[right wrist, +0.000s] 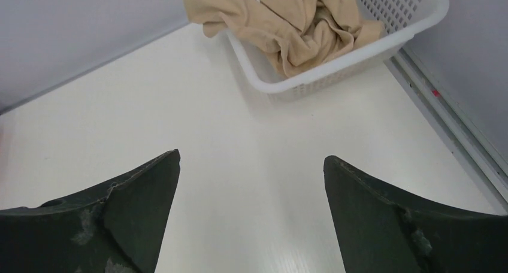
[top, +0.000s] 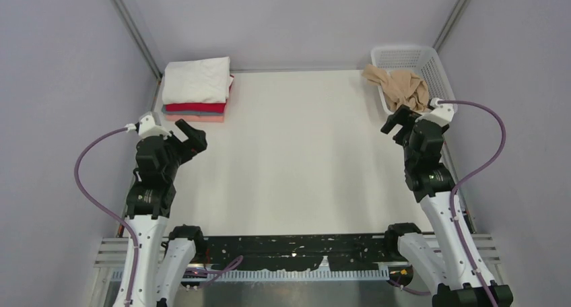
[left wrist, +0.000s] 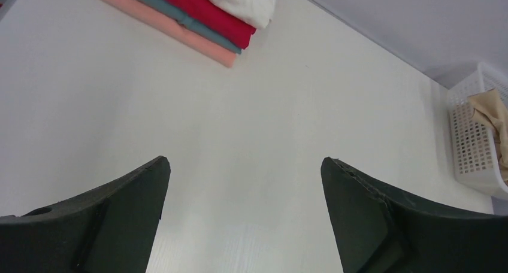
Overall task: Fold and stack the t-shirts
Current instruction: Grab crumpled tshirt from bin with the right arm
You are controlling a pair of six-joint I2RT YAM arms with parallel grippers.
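Seen from above, a crumpled tan cloth t-shirt (top: 400, 86) lies bunched in a white plastic mesh basket (top: 411, 58) at the far right corner, with one end spilling over the basket's left rim. The right gripper (top: 398, 120), jaws spread wide and empty, hovers just short of it. The shirt sits at about twelve o'clock from the fingers, its bulk running from ten to four o'clock. The left gripper (top: 193, 137), equally wide and empty, is well apart from the shirt, near the stack of folded white, red, grey and salmon-pink t-shirts (top: 197, 91) at its own twelve o'clock. The right arm is plainly nearer. The bare white table (top: 296, 159) between the arms gives room for spreading, while the basket's rim and the right wall crowd the reach.
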